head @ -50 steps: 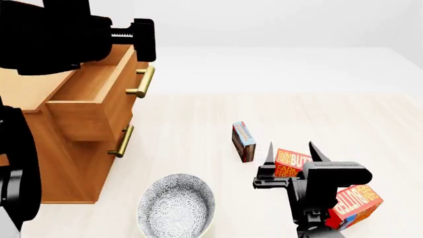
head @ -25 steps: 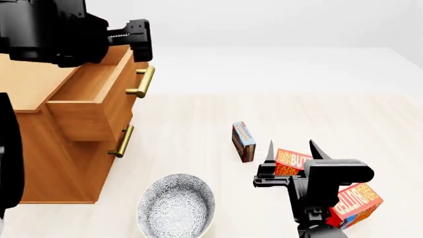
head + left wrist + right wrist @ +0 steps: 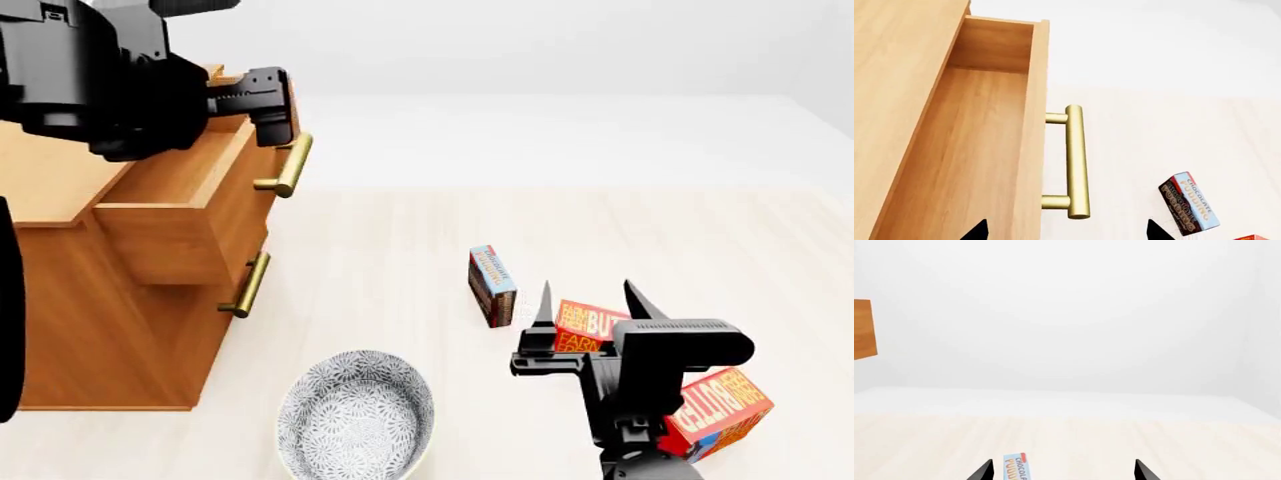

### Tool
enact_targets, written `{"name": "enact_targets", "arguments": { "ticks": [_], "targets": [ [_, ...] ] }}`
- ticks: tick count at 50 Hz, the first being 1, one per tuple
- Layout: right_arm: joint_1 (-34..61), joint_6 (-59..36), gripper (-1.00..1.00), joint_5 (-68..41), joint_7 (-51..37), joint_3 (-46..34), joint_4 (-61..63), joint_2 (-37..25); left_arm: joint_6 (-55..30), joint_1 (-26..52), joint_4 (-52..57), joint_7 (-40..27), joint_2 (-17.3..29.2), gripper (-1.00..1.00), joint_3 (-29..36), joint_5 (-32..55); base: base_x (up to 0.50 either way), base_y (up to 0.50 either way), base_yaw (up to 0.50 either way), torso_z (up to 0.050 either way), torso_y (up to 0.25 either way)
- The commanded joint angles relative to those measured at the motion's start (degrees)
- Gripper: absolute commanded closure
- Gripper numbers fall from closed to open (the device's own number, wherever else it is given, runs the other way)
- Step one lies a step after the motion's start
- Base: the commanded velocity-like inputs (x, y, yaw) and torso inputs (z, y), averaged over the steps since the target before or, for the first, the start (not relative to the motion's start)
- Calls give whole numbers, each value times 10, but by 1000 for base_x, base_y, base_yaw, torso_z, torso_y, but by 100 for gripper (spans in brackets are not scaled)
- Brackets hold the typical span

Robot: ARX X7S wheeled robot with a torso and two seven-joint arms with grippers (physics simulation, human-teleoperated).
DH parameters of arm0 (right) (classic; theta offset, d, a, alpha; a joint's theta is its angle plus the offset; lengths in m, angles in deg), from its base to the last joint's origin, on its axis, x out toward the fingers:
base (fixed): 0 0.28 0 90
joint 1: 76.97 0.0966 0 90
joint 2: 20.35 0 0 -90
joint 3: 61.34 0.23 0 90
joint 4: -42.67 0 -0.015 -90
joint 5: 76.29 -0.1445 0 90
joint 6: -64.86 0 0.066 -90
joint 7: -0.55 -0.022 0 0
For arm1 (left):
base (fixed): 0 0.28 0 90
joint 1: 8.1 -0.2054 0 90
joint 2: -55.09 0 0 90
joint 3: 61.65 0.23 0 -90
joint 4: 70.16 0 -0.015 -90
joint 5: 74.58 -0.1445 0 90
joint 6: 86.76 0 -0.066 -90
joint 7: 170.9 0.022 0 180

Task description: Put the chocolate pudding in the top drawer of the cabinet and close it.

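Note:
The chocolate pudding (image 3: 491, 285) stands on edge on the floor, blue face up; it also shows in the left wrist view (image 3: 1189, 202) and the right wrist view (image 3: 1016, 467). The cabinet (image 3: 120, 320) stands at the left with its top drawer (image 3: 187, 170) pulled open and empty, brass handle (image 3: 1076, 160) on its front. My left gripper (image 3: 263, 103) is open and empty above the drawer's front edge, its jaws straddling the front panel and handle (image 3: 1066, 232). My right gripper (image 3: 587, 298) is open and empty, a little to the right of and nearer than the pudding (image 3: 1063, 471).
Two red-orange butter boxes lie by the right gripper, one (image 3: 591, 328) just behind its fingers, one (image 3: 721, 405) at the lower right. A patterned bowl (image 3: 355, 415) sits at the front, beside the cabinet. The lower drawer's handle (image 3: 246, 285) is below the open drawer.
My left arm has shifted left and slightly down over the cabinet, and its gripper has drawn back toward the drawer's front edge. The right arm, pudding and drawer have not moved.

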Motion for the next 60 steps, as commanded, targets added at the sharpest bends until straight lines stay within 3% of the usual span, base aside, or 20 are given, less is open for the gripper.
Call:
{"name": "enact_targets", "arguments": {
  "ticks": [1,30,60],
  "targets": [
    [0,-2,-100,-2,-2,-1,3,-3,5,-7,-13,3,10,-100,21,4,0,0,0,0,0],
    [-2,0,-100,-5,-6,-5,4,-7,-13,-50,-20,-26,19,-100,20,80,0,0,0,0,0],
    [1,0,-100,-8,-10,-10,4,-11,-6,-41,-31,-40,14,-100,32,158,0,0,0,0,0]
  ]
}}
